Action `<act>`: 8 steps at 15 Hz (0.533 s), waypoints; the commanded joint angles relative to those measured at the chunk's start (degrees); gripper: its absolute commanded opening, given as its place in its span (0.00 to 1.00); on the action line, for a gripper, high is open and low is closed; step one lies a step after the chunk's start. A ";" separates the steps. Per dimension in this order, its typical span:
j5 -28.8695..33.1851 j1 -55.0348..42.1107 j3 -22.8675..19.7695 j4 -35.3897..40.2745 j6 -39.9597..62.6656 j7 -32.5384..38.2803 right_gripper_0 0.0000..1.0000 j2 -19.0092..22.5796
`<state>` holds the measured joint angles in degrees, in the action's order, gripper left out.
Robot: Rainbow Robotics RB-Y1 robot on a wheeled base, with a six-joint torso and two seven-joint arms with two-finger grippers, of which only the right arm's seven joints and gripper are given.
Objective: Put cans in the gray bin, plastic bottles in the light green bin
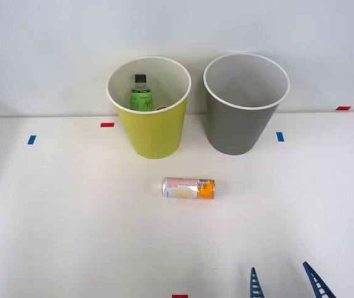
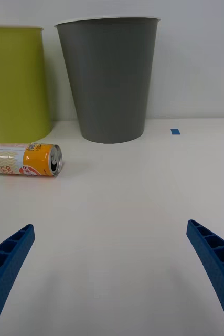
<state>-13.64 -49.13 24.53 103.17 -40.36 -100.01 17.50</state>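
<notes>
- End effector: right arm's; two blue ribbed fingers rising from the bottom edge of the front view, right of centre. Spread wide, nothing between them; the wrist view has one finger at each lower corner, bare counter between.
- Counter: flat white surface filling the lower two thirds of the front view; smooth, with faint scuffs near the fingers.
- Can: slim, pale pink and white label with an orange end, lying on its side at the centre of the front view, in front of the two bins and apart from both. Wrist view: at mid left, its silver top with pull tab facing the camera, well ahead of the fingers.
- Gray bin: upright, tapered, white rim; upper right of centre, at the back of the counter. Pale inside.
- Light green bin: upright, same shape, white rim; upper centre-left, just beside the gray bin, not touching.
- Plastic bottle: green, black cap, standing inside the light green bin.
- Tape marks: blue at left, blue right of the gray bin, red left of the light green bin, red at far right, red at the bottom edge.
- Wall: plain white, directly behind the counter, across the top of the frame.
</notes>
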 commanded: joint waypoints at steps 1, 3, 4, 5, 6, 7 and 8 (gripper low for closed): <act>0.02 0.00 -0.01 0.01 0.02 -0.01 1.00 -0.01; 0.02 0.00 -0.01 0.01 0.02 -0.01 1.00 -0.01; 0.02 0.00 -0.01 0.01 0.02 -0.01 1.00 -0.01; 0.02 0.00 -0.01 0.01 0.02 -0.01 1.00 -0.01; 0.02 0.00 -0.01 0.01 0.02 -0.01 1.00 -0.01; 0.02 0.00 -0.01 0.01 0.02 -0.01 1.00 -0.01; 0.02 0.00 -0.01 0.01 0.02 -0.01 1.00 -0.01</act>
<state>-13.63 -49.13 24.52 103.18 -40.35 -100.01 17.50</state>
